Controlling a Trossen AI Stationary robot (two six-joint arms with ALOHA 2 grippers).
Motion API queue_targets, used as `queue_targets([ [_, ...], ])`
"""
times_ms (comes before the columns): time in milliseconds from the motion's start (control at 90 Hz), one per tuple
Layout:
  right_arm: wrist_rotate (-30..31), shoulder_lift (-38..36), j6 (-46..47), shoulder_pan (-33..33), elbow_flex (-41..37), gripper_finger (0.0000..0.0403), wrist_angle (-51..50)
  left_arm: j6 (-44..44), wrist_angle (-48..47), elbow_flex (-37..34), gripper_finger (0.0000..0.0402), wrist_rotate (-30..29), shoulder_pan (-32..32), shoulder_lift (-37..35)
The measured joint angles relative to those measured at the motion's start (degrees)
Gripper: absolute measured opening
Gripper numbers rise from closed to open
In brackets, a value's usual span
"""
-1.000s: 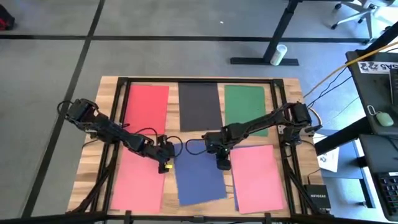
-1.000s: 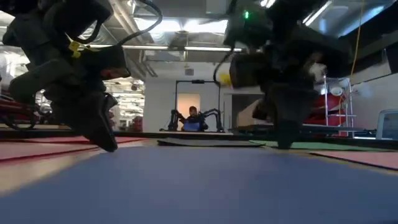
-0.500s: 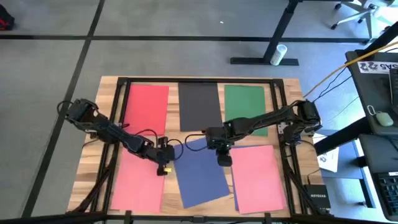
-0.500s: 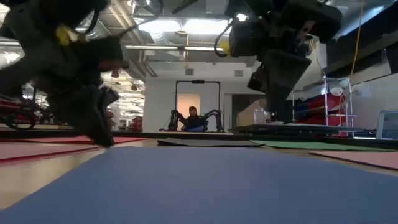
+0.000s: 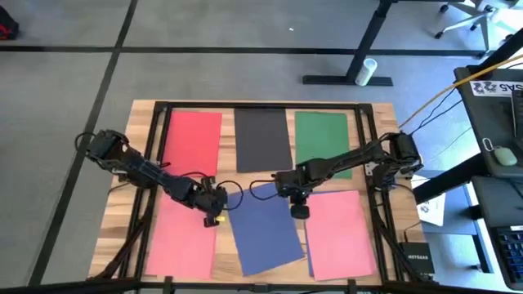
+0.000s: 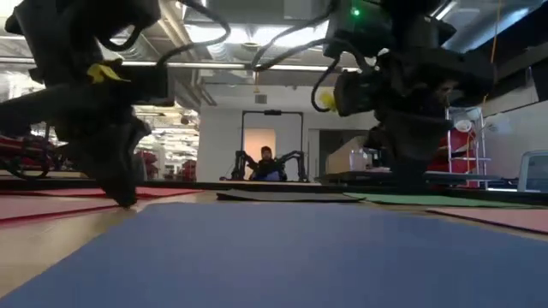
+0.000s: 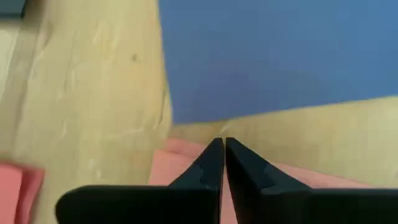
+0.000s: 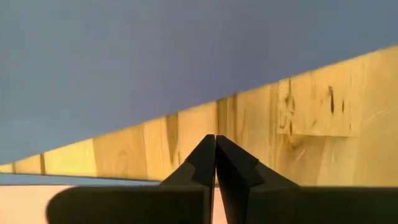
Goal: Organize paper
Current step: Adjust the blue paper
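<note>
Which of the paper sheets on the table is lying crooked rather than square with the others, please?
The blue sheet, in the middle of the near row between both grippers: its edges are skewed, while the red, black, green and pink sheets lie straight.

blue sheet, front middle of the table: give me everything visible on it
The blue sheet is a thin, flat, matte rectangle, lying flat on the wooden table but skewed, not square with the pink sheets on either side. Its front right corner reaches the right pink sheet. The left gripper sits at its left edge, the right gripper at its right, jaws shut on nothing. No creases visible.
</note>
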Motion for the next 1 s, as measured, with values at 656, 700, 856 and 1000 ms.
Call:
queue_targets([
  [656,-3.18,0.00,0.24,0.00,-0.45,0.0000,2.62,6.59,5.04,-0.90,0.0000,0.06,6.93,0.01],
  [700,-3.54,0.00,0.26,0.00,-0.45,0.0000,2.84,6.92,5.27,-0.90,0.0000,0.05,7.28,0.01],
  [856,-3.52,0.00,0.51,0.47,-0.45,0.0000,3.33,9.30,6.98,-0.90,0.0000,0.04,9.48,0.40],
  [1000,-0.88,0.00,0.16,0.92,-0.45,0.0000,4.02,12.67,11.40,-0.90,0.0000,0.05,11.65,2.06],
])
